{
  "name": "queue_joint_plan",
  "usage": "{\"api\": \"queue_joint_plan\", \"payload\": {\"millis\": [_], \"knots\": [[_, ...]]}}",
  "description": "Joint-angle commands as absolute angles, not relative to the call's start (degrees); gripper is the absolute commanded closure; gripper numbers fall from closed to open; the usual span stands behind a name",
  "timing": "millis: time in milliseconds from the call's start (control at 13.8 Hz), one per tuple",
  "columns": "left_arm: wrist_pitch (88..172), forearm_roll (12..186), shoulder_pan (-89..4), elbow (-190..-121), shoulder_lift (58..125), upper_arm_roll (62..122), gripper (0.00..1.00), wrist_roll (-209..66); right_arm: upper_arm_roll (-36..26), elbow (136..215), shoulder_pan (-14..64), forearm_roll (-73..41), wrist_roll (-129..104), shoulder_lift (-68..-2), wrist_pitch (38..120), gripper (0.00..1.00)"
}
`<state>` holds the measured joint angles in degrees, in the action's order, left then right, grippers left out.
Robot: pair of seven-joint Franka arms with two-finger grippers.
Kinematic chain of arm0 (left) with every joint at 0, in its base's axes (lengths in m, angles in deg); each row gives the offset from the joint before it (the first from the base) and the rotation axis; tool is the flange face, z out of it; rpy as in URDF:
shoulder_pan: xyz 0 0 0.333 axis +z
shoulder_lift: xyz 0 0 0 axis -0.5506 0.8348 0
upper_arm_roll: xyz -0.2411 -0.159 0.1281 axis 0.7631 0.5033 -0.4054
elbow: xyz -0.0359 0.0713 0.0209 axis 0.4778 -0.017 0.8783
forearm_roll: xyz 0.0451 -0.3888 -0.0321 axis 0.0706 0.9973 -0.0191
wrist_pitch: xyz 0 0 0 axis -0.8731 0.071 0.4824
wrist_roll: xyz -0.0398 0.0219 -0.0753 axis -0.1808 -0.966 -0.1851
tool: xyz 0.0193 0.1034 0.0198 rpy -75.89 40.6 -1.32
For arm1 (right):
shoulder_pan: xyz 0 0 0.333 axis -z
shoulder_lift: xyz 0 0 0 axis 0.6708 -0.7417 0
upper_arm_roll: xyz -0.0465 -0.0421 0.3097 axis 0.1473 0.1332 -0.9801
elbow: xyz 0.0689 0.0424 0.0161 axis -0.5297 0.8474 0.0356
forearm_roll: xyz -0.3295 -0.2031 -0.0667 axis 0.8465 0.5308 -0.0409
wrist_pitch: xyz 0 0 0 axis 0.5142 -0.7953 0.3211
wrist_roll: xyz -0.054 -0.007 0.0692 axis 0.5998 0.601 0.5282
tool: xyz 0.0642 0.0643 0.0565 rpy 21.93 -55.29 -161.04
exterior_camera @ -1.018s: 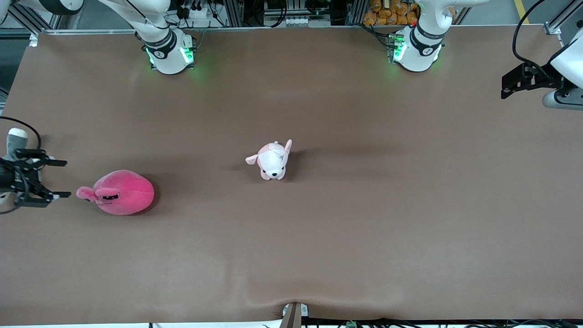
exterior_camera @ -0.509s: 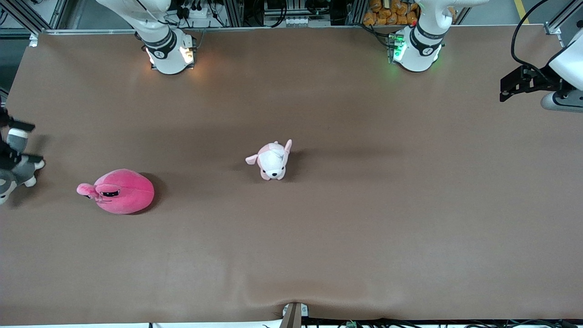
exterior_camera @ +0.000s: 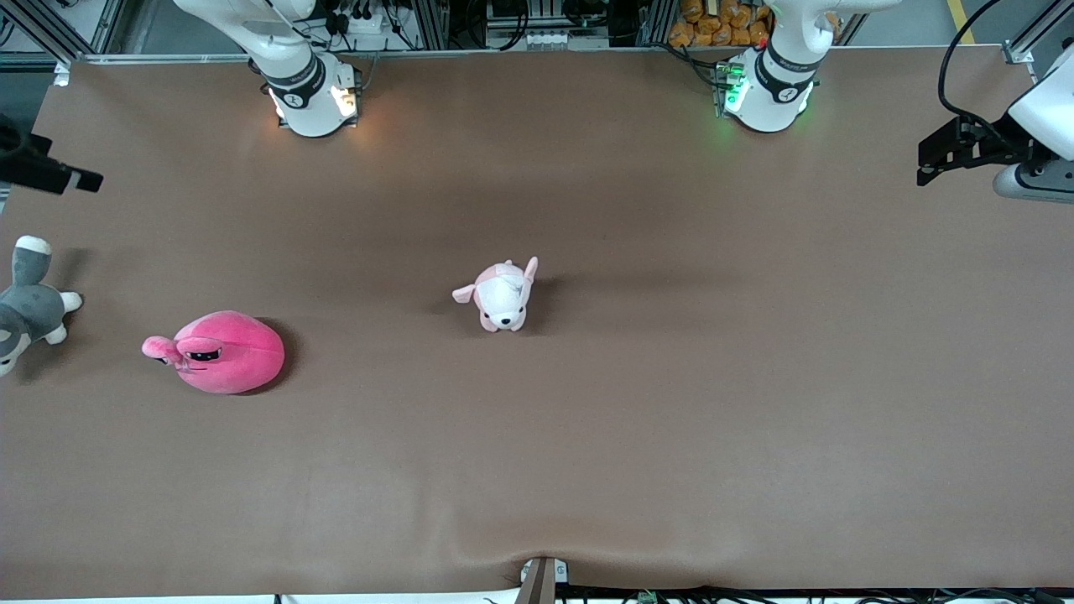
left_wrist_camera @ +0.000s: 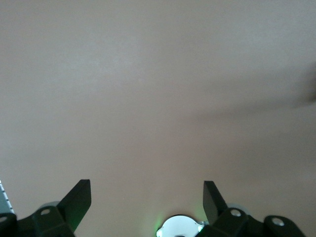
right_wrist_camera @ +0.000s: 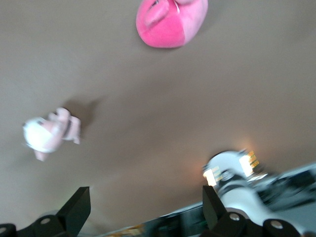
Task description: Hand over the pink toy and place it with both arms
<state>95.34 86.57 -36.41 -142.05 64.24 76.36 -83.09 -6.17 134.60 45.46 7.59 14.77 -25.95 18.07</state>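
My right gripper (right_wrist_camera: pixel 143 207) hangs spread and empty over my right arm's end edge of the table (exterior_camera: pixel 587 436); my left gripper (left_wrist_camera: pixel 147 200), also spread, waits over the left end edge. The pink toy (exterior_camera: pixel 222 352) lies near the right end, just beside the grey plush (exterior_camera: pixel 25 306) at that edge.

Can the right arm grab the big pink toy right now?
Probably yes. The pink toy lies in the open at that arm's end of the table, nothing on it, and the right end effector is open and empty.

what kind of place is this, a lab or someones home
Most likely a robotics lab: two white arms bolted to a brown-covered table, metal framing and cables along its edge, and plush toys such as the pink toy as test objects.
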Motion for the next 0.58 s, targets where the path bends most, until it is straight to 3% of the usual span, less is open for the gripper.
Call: {"api": "queue_joint_plan", "payload": {"millis": [0, 218, 509], "knots": [[95.3, 89.5, -35.8, -141.7, 64.0, 76.0, 0.00, -83.7, -5.2, 137.5, 44.3, 12.3, -5.0, -23.3, 18.3, 0.00], [95.4, 89.4, -36.0, -141.7, 63.8, 76.4, 0.00, -83.7, -1.6, 141.0, 44.1, 14.7, -23.0, -20.6, 18.7, 0.00], [95.3, 89.6, -36.3, -141.7, 63.4, 76.5, 0.00, -83.6, -2.6, 161.2, 43.4, 18.0, -34.0, -5.4, 32.0, 0.00]]}}
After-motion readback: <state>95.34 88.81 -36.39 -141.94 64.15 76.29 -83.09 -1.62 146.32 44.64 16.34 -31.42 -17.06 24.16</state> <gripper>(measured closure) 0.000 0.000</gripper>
